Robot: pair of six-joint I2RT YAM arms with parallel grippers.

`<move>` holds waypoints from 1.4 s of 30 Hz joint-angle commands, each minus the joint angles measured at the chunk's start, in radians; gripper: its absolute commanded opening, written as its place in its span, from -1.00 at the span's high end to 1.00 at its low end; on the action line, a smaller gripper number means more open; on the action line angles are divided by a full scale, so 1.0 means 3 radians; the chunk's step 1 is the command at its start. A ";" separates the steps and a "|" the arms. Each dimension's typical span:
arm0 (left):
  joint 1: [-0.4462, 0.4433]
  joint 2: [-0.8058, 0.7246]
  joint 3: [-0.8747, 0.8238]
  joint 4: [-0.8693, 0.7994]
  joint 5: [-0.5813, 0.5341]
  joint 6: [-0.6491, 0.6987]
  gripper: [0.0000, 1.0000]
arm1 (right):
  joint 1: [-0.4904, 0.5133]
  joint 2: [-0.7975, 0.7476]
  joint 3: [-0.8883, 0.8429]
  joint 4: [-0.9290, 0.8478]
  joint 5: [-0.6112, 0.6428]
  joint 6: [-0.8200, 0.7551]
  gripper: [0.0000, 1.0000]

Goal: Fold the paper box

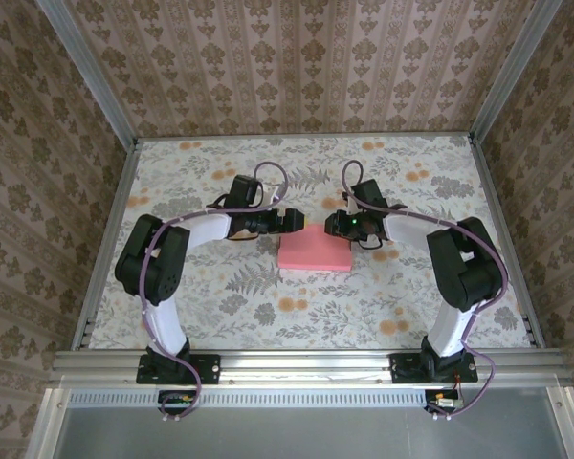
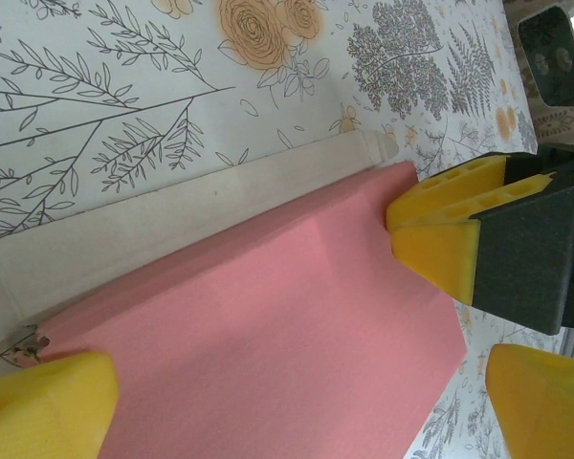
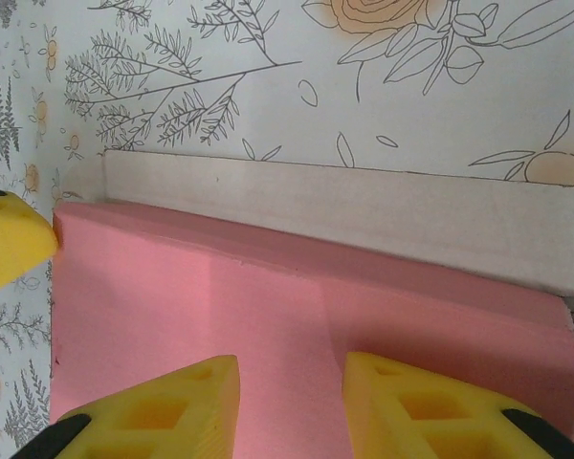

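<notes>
From the top camera, a floral-patterned bench is seen, enclosed by wallpapered walls. The paper box is laid flat near the bench's middle, a closed pink rectangle. Its 11 o'clock corner is met by the left hand and its 1 o'clock corner by the right hand, so its far edge is partly hidden.

In the left wrist view, the left hand is held wide open over the pink face, with nothing gripped. A whitish flap is seen lying along the box's 11 o'clock edge. At 3 o'clock, the right hand's yellow finger is set at the box's corner.

In the right wrist view, the right hand is held partly open above the pink top, with nothing between its fingers. The whitish flap is seen along the 12 o'clock edge, and the left hand's fingertip just beside the 9 o'clock corner.
</notes>
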 commanded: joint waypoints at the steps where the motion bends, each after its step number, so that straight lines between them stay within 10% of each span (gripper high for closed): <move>1: -0.0052 -0.0064 -0.0245 -0.0281 -0.0213 0.0034 -1.00 | 0.0046 -0.0075 -0.0252 -0.0146 -0.0008 0.0083 0.25; 16: -0.0058 -0.1039 -0.0367 -0.1228 -0.0508 0.0228 -1.00 | 0.0329 -0.1044 -0.0347 -0.0798 0.0200 -0.0032 0.07; 29: 0.0270 -0.0350 0.0443 -0.2102 -0.0419 0.0702 -1.00 | -0.0248 -0.0686 0.0055 -0.1250 0.0006 -0.0347 0.07; 42: 0.0377 0.0330 0.0784 -0.2045 -0.0185 0.0758 -0.32 | -0.0404 -0.0075 0.0156 -0.0967 -0.0271 -0.0403 0.19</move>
